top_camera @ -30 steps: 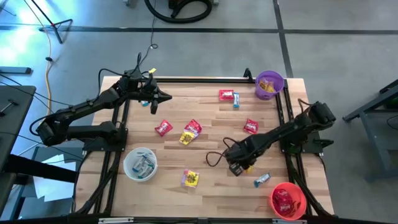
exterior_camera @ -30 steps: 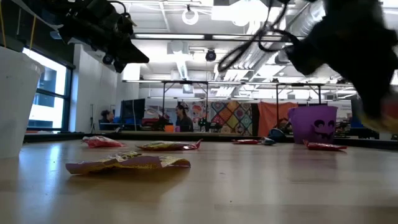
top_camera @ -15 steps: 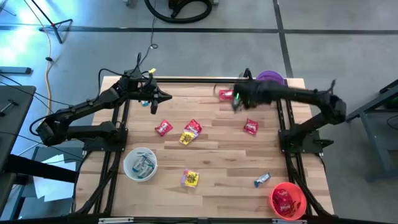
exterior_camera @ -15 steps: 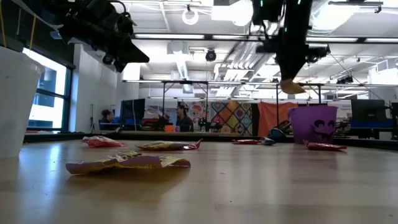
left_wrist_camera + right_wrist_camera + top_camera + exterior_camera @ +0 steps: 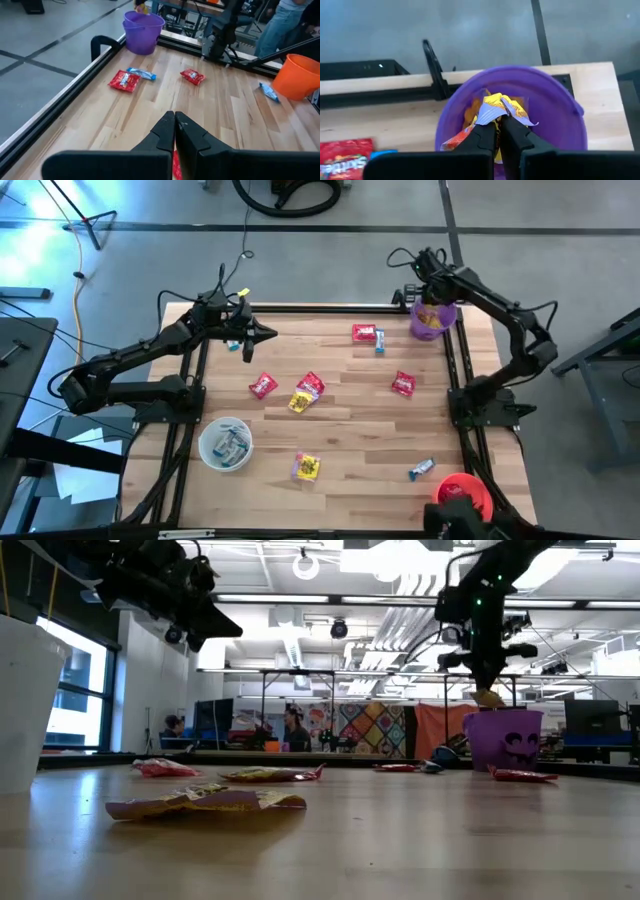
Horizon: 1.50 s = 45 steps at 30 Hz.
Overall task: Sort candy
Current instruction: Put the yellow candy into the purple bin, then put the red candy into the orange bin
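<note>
Candy lies scattered over the wooden table (image 5: 340,442) in the high view. At the left of the frame the left gripper (image 5: 268,335) waits above the table's upper left part, its fingers (image 5: 167,131) pressed together with nothing between them. Below it, at the lower left, a clear white bowl (image 5: 225,444) holds light blue and white pieces.

Moving right, a red candy (image 5: 263,385) lies left of centre. Just right of it, a second red piece (image 5: 312,384) touches a yellow one (image 5: 300,402). Another yellow candy (image 5: 306,468) lies lower down, near the bottom edge of the table.

Right of centre, in the upper part, a red pack (image 5: 364,333) sits with a small blue candy (image 5: 380,343) touching its right side. A further red candy (image 5: 403,383) lies below and to the right of those, and a light blue one (image 5: 421,470) lies at the lower right, near the red bowl (image 5: 474,490), which holds red pieces.

At the upper right of the frame the right gripper (image 5: 428,292) hangs over the purple bowl (image 5: 419,326) at the table's upper right corner. In the right wrist view its fingers (image 5: 485,135) are closed on a yellow wrapped candy (image 5: 495,109), held above other yellow pieces lying in the bowl. In the low view that candy (image 5: 488,697) hangs just above the bowl's rim.
</note>
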Each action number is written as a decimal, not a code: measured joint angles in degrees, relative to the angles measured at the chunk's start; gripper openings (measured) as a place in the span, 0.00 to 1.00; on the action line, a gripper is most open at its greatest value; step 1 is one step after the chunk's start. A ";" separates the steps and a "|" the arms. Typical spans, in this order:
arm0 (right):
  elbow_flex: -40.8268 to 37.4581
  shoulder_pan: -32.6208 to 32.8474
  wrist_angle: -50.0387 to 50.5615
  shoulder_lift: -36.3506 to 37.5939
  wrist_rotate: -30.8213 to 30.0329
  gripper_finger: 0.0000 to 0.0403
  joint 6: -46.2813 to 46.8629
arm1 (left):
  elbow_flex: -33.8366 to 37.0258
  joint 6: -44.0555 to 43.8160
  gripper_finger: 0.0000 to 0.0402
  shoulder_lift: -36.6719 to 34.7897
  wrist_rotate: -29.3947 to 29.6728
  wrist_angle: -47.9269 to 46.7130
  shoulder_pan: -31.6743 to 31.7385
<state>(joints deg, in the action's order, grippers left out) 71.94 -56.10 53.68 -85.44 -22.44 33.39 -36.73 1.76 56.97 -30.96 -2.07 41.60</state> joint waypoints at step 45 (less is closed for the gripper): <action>-3.53 31.05 -0.50 3.03 17.91 0.06 2.38 | 0.02 6.14 0.00 0.40 4.85 -15.23 -3.19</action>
<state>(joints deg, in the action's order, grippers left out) 68.41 -25.05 53.18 -82.41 -4.54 35.77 -36.71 7.90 57.37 -26.11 -17.30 38.41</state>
